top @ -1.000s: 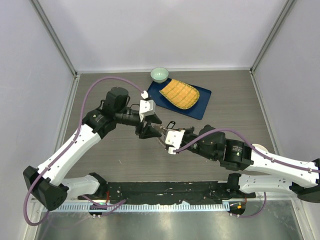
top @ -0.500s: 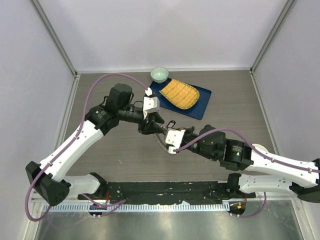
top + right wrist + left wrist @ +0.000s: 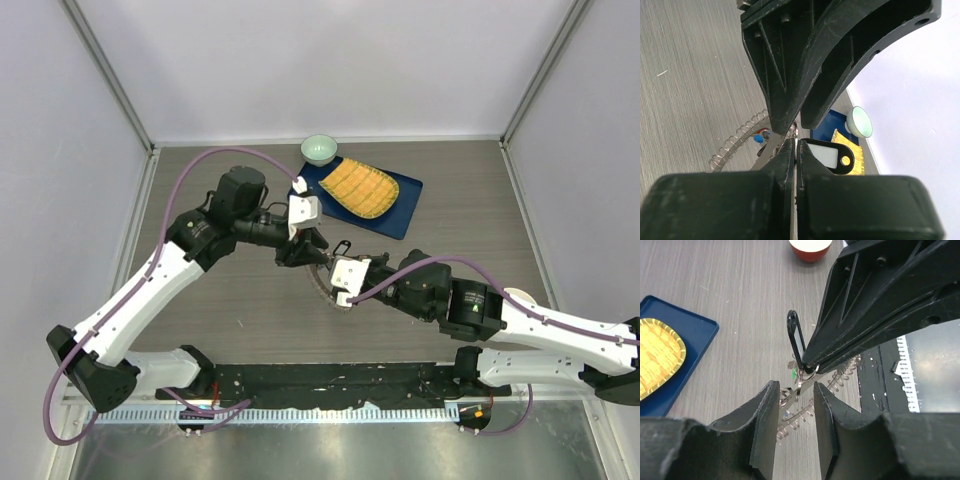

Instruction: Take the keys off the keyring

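Observation:
The keyring [image 3: 322,290] is a thin coil-fringed metal ring beside the right arm's wrist. My right gripper [image 3: 335,268] is shut on the keyring where a black tag [image 3: 796,337] with a white label [image 3: 827,156] hangs. The right fingertips [image 3: 790,150] press tight together. Silvery keys [image 3: 799,385] dangle below that pinch, and a blue-headed key [image 3: 757,138] lies by the coils [image 3: 740,137]. My left gripper [image 3: 795,397] comes in from the far left, open, its fingers [image 3: 767,410] straddling one dangling key without touching it.
A blue tray [image 3: 400,212] with a yellow woven mat [image 3: 360,188] lies behind the grippers, and a pale green bowl [image 3: 319,149] stands at its far left corner. A round red and white object [image 3: 810,247] sits further along the table. The black base rail [image 3: 330,380] runs along the near edge.
My left gripper has barely moved, and its jaws have narrowed around a hanging key. The right gripper has stayed shut in place.

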Available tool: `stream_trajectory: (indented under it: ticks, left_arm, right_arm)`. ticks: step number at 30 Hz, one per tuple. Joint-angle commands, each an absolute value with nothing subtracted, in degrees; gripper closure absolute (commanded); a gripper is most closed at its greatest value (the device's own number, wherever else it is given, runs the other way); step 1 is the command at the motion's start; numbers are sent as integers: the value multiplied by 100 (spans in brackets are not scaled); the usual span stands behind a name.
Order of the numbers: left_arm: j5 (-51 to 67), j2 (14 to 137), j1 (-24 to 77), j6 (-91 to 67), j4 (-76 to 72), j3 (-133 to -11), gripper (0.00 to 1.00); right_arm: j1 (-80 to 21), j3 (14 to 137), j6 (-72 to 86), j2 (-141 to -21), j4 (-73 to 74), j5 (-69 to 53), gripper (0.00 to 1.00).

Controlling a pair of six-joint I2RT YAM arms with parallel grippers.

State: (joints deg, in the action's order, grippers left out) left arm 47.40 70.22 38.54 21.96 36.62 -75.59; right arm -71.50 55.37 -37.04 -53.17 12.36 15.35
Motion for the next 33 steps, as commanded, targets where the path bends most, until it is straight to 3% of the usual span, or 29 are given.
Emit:
stream_trajectory:
  ticks: [1,18,23,24,27,30,33]
  left_arm:
    - [4606,6970,3929,2417,3876,-7936,64]
    - [4553,7224,4060,2777,4518,-8174,71]
    - [4702,7303,4078,2769,4491,-8244,87]
    - [4789,7304,4078,2777,4491,-8270,100]
    - [4877,7217,4061,2733,4325,-8236,100]
    - [5419,6831,3824,1972,3133,-7763,100]
    - [6080,6461,3315,67,797,-6910,100]
  right_arm:
    - [-7154,5572,-3595,-5238,677,1635,99]
    - [-7154,5537,-3551,-5229,598,1591,99]
    - [-7154,5537,-3524,-5221,606,1573,99]
    - [-7154,5537,-3507,-5212,598,1565,99]
    - [-7154,5537,-3533,-5177,624,1608,99]
    - [-7154,5450,-3787,-5107,607,1600,99]
    - [-7154,5388,-3990,-5036,528,1442,99]
